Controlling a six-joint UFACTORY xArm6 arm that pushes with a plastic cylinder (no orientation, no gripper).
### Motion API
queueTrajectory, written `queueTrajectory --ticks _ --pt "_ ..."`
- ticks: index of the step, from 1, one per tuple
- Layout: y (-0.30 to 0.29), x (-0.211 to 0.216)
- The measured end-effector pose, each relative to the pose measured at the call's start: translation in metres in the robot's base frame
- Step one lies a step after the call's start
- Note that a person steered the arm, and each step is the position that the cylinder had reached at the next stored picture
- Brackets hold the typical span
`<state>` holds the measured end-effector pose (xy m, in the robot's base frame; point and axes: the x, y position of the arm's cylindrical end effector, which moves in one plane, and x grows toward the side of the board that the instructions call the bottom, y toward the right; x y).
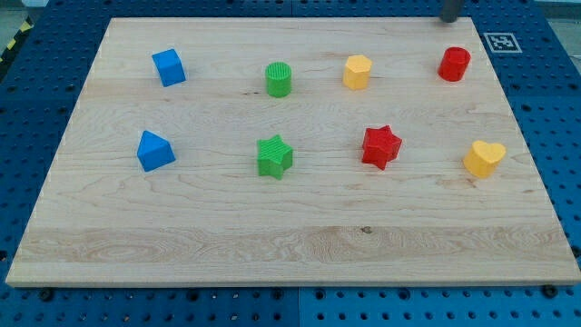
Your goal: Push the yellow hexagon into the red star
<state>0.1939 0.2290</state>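
Note:
The yellow hexagon (358, 71) sits in the upper row, right of centre. The red star (381, 146) lies below it and slightly to the right, with a clear gap between them. My tip (449, 17) shows at the view's top edge near the board's upper right, above the red cylinder (455, 64) and well to the right of the yellow hexagon. It touches no block.
A green cylinder (279, 79) and blue cube (169, 67) stand in the upper row. A blue triangular block (154, 151), a green star (274, 156) and a yellow heart (484, 157) stand in the lower row. A tag marker (502, 41) lies off the board's upper right corner.

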Motion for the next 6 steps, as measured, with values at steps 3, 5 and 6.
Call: queueTrajectory --ticks 3,5,6 --pt "-0.141 0.106" --pt "-0.133 0.217" --pt "-0.135 0.197"
